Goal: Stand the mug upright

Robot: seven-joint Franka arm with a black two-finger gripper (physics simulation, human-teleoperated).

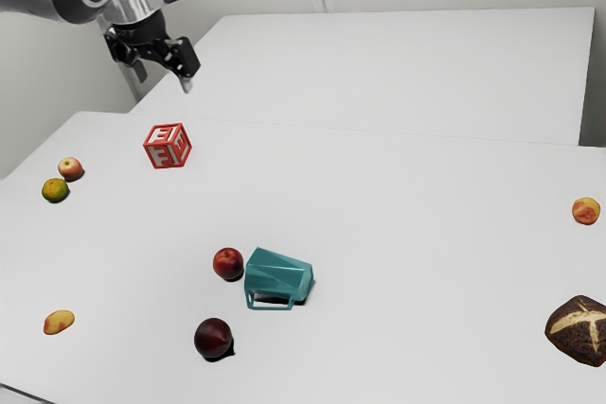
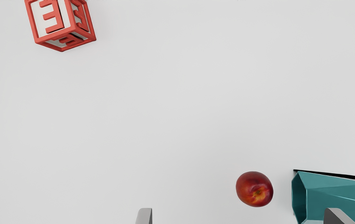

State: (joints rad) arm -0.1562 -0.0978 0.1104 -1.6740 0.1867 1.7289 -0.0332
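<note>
At the exterior view's left, the green-orange fruit [image 1: 55,189] and the small apple [image 1: 71,168] sit on the surface [image 1: 417,205], well away from the matter in hand. Next comes the gripper [image 1: 163,79], raised high above the surface on the near side of the red letter block [image 1: 168,146], its two fingers wide apart with nothing between them. The dark plum [image 1: 213,338] and the red nectarine [image 1: 228,263] follow, and just beside the nectarine is the mug [image 1: 279,276], lying on its side. From the gripper, the mug is well off toward the exterior view's right and nearer that camera, and lower. Its long axis runs roughly left to right there, the mouth facing the nectarine, the base pointing away from it, the handle on the side nearer the camera. I judge that the one arm must carry the gripper out and down to the mug, then turn the mug so that the mouth rises and the base goes under. The nectarine, so near the mouth, could be knocked on the way in.
</note>
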